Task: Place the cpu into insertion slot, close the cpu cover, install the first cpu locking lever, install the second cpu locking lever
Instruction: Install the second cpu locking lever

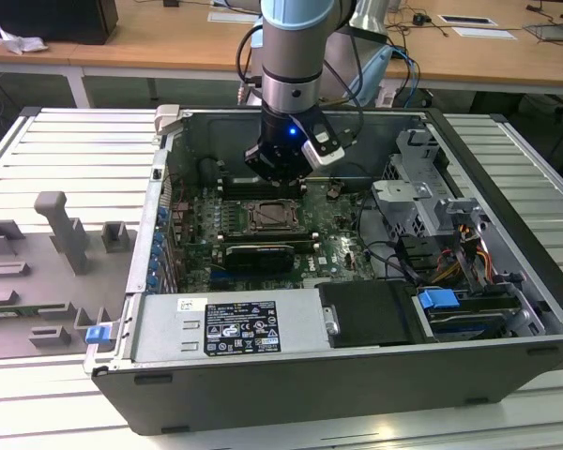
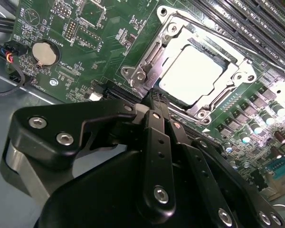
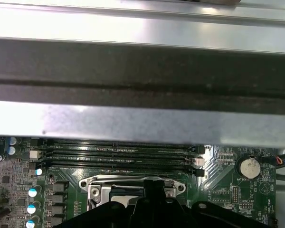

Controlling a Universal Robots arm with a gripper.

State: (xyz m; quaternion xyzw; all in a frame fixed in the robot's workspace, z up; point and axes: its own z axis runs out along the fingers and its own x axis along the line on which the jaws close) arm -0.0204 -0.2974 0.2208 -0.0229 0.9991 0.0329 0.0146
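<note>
The cpu [image 2: 190, 73], a pale silver square, lies in the insertion slot [image 1: 270, 217] on the green board inside the open computer case. The cpu cover [image 2: 147, 61], a silver frame, lies flat around it, and the chip shows through the cover's window. My gripper [image 2: 156, 97] hangs just above the slot's edge with its black fingers [image 2: 157, 142] pressed together and nothing seen between them. In the exterior view the gripper [image 1: 280, 176] stands over the far side of the slot. In the first wrist view the gripper [image 3: 154, 186] hides part of the slot's rim [image 3: 97, 187].
Long black memory slots [image 3: 118, 154] run beside the socket, with the case wall [image 3: 142, 61] close behind. A black graphics card [image 1: 258, 255] lies in front of the socket. A coin battery [image 2: 43, 52], the power supply [image 1: 230, 328] and a drive cage [image 1: 422, 202] surround the board.
</note>
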